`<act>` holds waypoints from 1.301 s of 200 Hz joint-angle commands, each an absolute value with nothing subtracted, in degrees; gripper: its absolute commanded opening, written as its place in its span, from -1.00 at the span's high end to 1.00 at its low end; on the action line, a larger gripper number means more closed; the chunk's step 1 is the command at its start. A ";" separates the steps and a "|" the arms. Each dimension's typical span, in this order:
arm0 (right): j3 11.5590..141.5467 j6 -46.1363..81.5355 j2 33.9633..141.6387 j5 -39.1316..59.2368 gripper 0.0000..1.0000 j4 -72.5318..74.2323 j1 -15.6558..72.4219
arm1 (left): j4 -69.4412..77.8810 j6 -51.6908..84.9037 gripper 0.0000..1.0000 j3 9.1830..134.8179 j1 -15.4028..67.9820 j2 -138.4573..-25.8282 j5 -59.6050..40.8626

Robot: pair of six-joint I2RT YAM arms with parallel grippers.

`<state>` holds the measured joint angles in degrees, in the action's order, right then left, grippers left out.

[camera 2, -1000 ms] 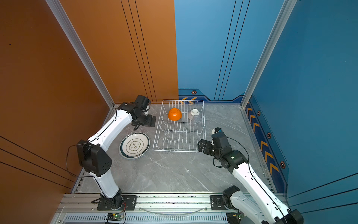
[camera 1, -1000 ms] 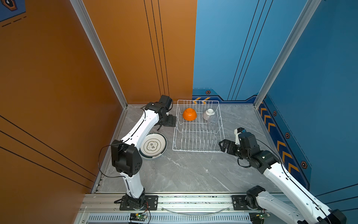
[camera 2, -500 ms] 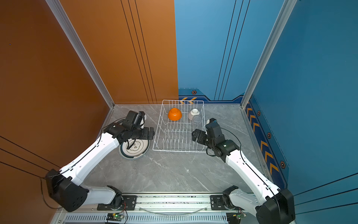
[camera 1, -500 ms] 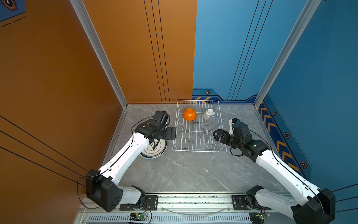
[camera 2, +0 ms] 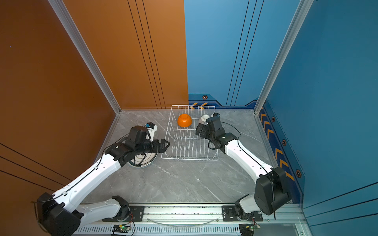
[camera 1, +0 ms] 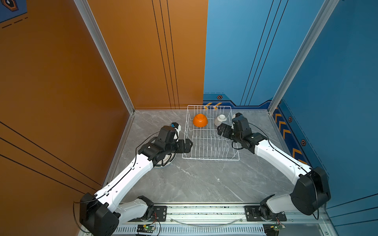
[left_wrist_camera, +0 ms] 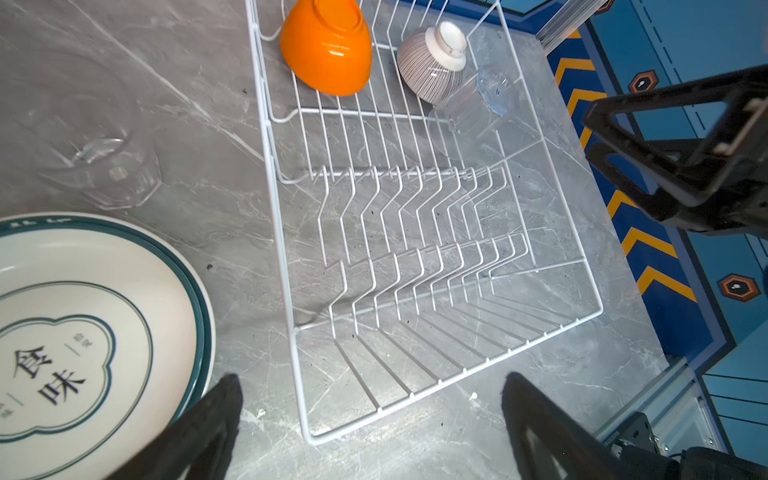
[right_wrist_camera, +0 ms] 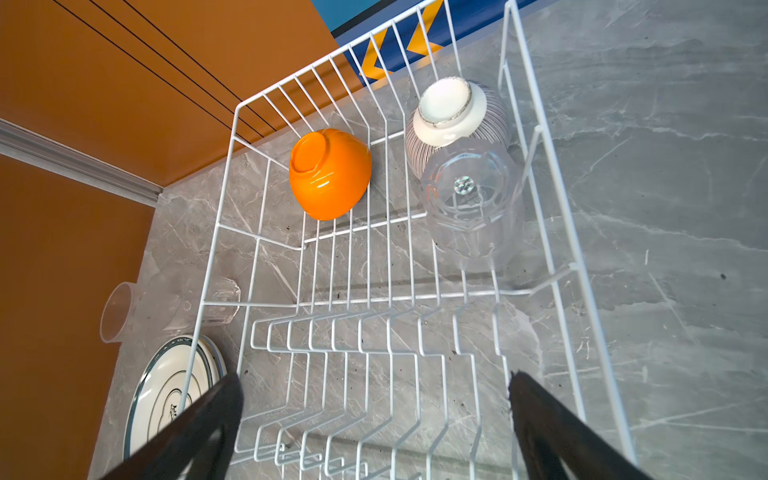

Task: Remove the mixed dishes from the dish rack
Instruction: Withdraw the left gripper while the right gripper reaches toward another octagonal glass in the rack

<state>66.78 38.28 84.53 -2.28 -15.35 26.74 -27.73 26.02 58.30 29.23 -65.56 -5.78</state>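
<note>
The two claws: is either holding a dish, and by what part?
Nothing is held. The left gripper and right gripper both stand open and empty, the right over the dish rack.

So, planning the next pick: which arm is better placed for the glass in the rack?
Likely right: the right gripper, open, hangs close to the glass inside the dish rack; the left gripper is outside its opposite wall.

You get bright, even light from overhead in both top views, with only soft, faint shadows under the arms on the bench (camera 1: 204, 179). In the wrist views the orange bowl (left_wrist_camera: 328, 45) shows white glare spots, the wires of the dish rack (right_wrist_camera: 374, 298) throw thin dark shadows, and your right fingers (right_wrist_camera: 199, 432) sit dark and blurred at the frame's edge.
</note>
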 commanded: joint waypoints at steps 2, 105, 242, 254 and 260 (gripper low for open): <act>70.13 34.13 87.66 -4.54 -1.00 -14.44 26.82 | -25.67 23.12 -0.96 56.47 29.27 -64.19 -1.14; 76.37 32.54 97.91 -5.47 -1.00 -16.96 23.03 | -20.15 26.52 -0.96 55.05 31.88 -61.52 4.37; 83.28 29.53 108.52 -8.94 -0.99 -17.12 21.45 | -18.11 25.64 -0.96 59.58 31.81 -68.88 2.81; 83.66 29.30 108.91 -9.23 -0.98 -17.06 21.53 | -16.52 25.74 -0.96 59.41 31.74 -68.83 2.81; 83.70 29.20 109.03 -9.44 -0.98 -17.17 21.62 | -15.54 25.83 -0.96 59.41 31.73 -68.96 2.81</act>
